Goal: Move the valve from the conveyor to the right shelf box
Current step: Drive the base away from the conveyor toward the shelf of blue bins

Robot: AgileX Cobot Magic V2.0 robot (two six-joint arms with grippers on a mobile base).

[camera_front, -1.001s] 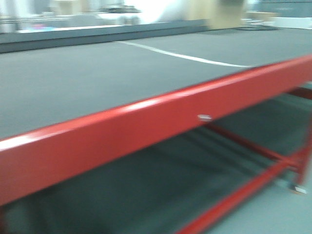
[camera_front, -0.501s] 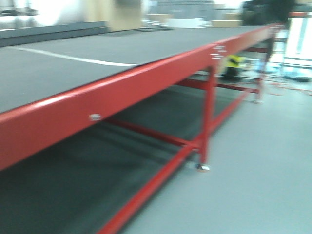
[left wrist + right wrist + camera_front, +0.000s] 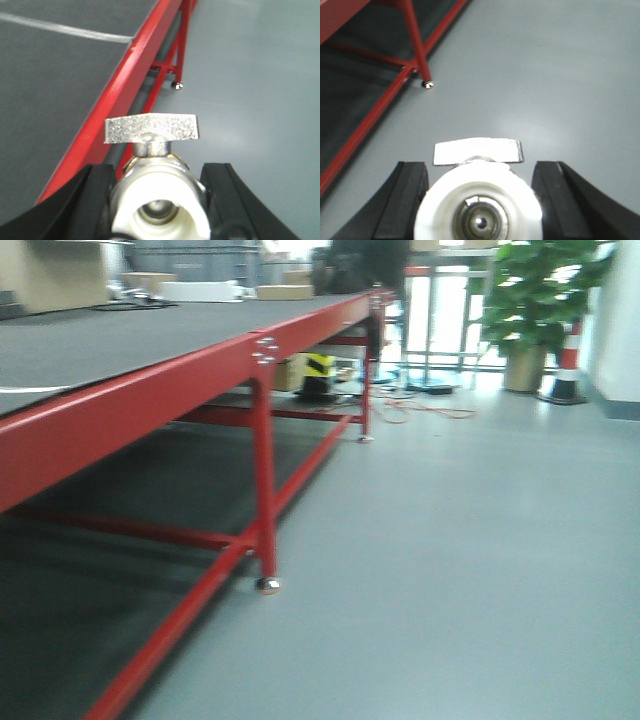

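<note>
Each wrist view is cut off at 6 o'clock, hiding the lower body of its valve. The left gripper point(image 3: 157, 186) is clamped on a valve point(image 3: 158, 200), with the conveyor point(image 3: 50, 75) at 10 o'clock. The right gripper point(image 3: 480, 189) clamps a second valve point(image 3: 479, 210) above the grey floor point(image 3: 545, 75). In the blurred front view, cardboard boxes point(image 3: 285, 292) sit on the belt's far end at 12 o'clock, contents unreadable.
</note>
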